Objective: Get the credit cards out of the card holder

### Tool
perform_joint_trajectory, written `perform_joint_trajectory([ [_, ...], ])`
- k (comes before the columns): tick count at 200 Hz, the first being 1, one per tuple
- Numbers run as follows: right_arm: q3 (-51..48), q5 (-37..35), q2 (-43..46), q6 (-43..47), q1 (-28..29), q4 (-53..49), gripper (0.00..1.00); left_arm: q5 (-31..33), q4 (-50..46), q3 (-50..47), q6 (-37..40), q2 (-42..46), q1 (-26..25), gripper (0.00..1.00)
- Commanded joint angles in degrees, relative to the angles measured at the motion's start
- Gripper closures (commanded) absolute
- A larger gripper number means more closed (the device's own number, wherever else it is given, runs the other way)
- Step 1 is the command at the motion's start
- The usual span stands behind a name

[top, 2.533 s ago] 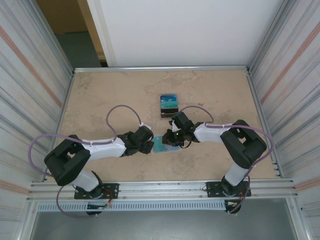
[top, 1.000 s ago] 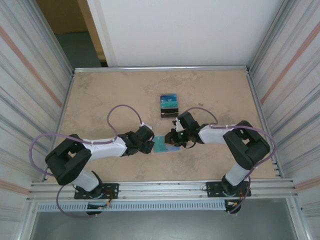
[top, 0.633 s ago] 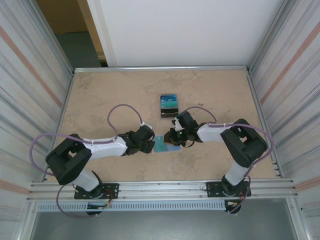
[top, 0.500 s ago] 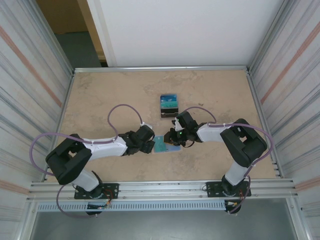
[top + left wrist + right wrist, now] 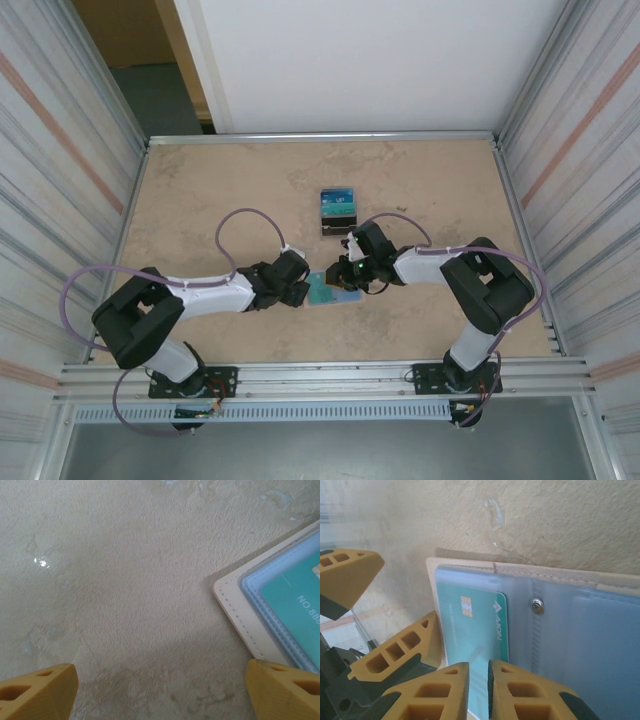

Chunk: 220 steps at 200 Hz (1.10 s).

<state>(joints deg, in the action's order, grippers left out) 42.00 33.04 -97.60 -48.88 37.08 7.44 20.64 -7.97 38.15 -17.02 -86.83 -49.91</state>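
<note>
While the right pincer (image 5: 478, 665) has crept slightly onto the card holder (image 5: 570, 630), its jaws stand a slit apart over the teal credit card (image 5: 472, 625), still pocketed; whether they grasp it cannot be told. Extraction is pending. The left pincer (image 5: 160, 666) stays released beside the holder.

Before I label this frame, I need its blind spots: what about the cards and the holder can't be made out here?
- Right wrist view: near edge of the credit card, hidden behind the right gripper; contact unclear.
- Left wrist view: the card's printed number, cut by the frame edge beside the card holder.
- Top view: the teal items farther back, too small to count.
</note>
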Motion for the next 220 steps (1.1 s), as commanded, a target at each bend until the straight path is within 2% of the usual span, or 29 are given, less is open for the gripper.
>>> perform_joint_trajectory([
  [1, -0.8, 0.4, -0.6, 0.1, -0.4, -0.3, 0.83, 0.1, -1.5, 1.3, -1.1, -0.5, -0.5, 0.12],
  [140, -1.0, -2.7, 2.8, 1.2, -0.3, -2.8, 0.82, 0.3, -1.7, 1.2, -1.0, -0.8, -0.5, 0.12],
  [220, -1.4, -3.3, 1.2, 1.4, -0.7, -2.8, 0.83, 0.2, -1.8, 1.4, -0.8, -0.9, -0.5, 0.12],
])
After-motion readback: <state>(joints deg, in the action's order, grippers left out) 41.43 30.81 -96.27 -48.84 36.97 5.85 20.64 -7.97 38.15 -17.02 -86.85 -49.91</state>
